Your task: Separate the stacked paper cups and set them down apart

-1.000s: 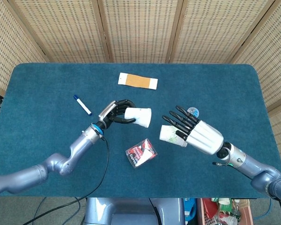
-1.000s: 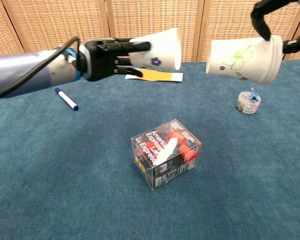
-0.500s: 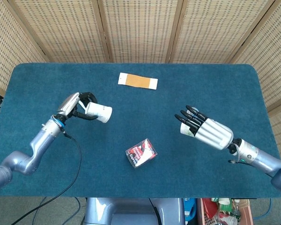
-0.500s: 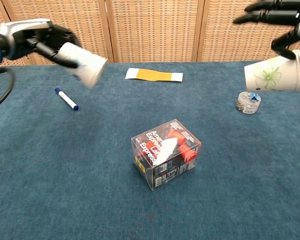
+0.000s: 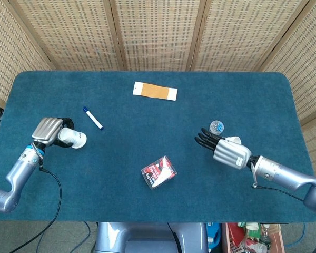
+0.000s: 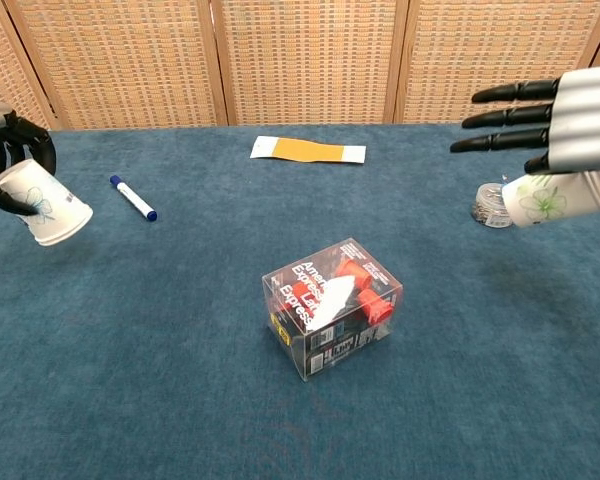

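Two white paper cups are far apart. My left hand (image 5: 48, 130) (image 6: 8, 150) grips one cup (image 5: 73, 139) (image 6: 46, 205) by its base at the table's left side; the cup is tilted, mouth toward the lower right, low over the cloth. My right hand (image 5: 224, 151) (image 6: 552, 122) is at the right side, fingers stretched out straight, with the second cup (image 6: 560, 195) held under its palm on its side. In the head view only a white sliver of that cup (image 5: 233, 140) shows above the hand. Whether either cup touches the table I cannot tell.
A blue-capped marker (image 5: 93, 118) (image 6: 132, 198) lies near the left cup. A clear box of red items (image 5: 159, 172) (image 6: 330, 305) sits mid-table. A small jar (image 5: 217, 126) (image 6: 488, 206) stands just beside the right hand. An orange-and-white strip (image 5: 155, 90) lies at the back.
Both hands have moved outward and down, each with its cup: the left to the far left edge, the right lower at the right beside the small jar.
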